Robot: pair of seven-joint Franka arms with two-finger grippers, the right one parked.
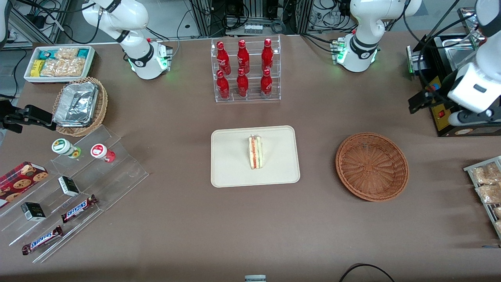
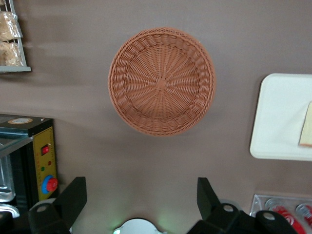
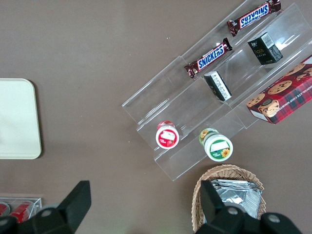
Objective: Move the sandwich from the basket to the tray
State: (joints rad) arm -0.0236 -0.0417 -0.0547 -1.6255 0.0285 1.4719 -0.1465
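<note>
The sandwich, a pale wedge with a red and green filling edge, lies on the cream tray at the middle of the table. One edge of the sandwich and part of the tray also show in the left wrist view. The reddish-brown wicker basket sits beside the tray toward the working arm's end, with nothing in it. My left gripper hangs high beside the black appliance, farther from the front camera than the basket. The gripper is open, its black fingers wide apart with nothing between them.
A clear rack of red bottles stands farther back than the tray. A black appliance and a rack of bagged snacks sit at the working arm's end. A foil-filled tan basket, acrylic steps and a white bin are at the parked arm's end.
</note>
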